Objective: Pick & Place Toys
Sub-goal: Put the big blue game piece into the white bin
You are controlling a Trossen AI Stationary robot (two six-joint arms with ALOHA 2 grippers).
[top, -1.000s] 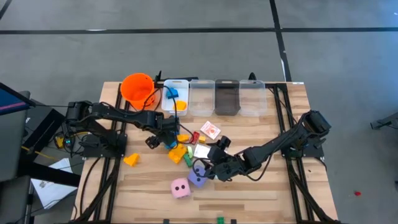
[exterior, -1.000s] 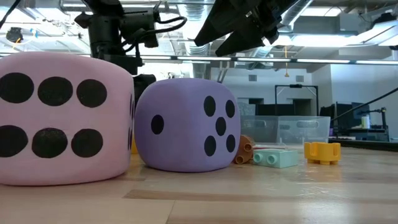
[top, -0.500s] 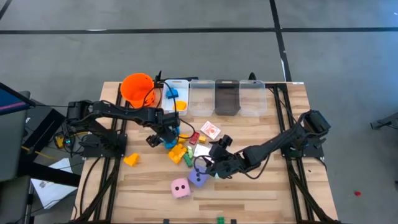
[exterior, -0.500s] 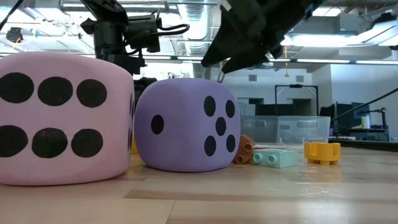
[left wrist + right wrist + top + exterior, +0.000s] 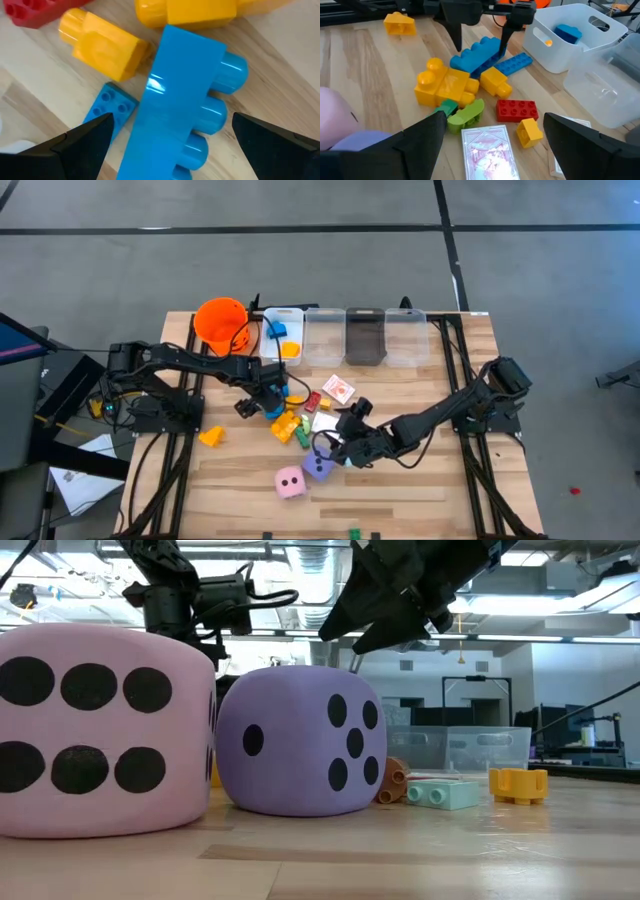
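Two blocks binned, most toys left; our left gripper (image 5: 481, 31) straddles the blue block (image 5: 172, 115), unclenched; right gripper (image 5: 337, 452) released above the purple die (image 5: 297, 740).

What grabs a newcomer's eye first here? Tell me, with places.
Two big soft dice near the table's front: the pink die and the purple die side by side. Behind them, the left gripper straddles a big blue block, jaws open, amid the block pile mid-table.

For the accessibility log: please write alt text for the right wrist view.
The left gripper hangs open astride a large blue block in a pile of yellow, green and red blocks on the wooden table. A patterned card lies nearer, with a white bin holding a blue piece.
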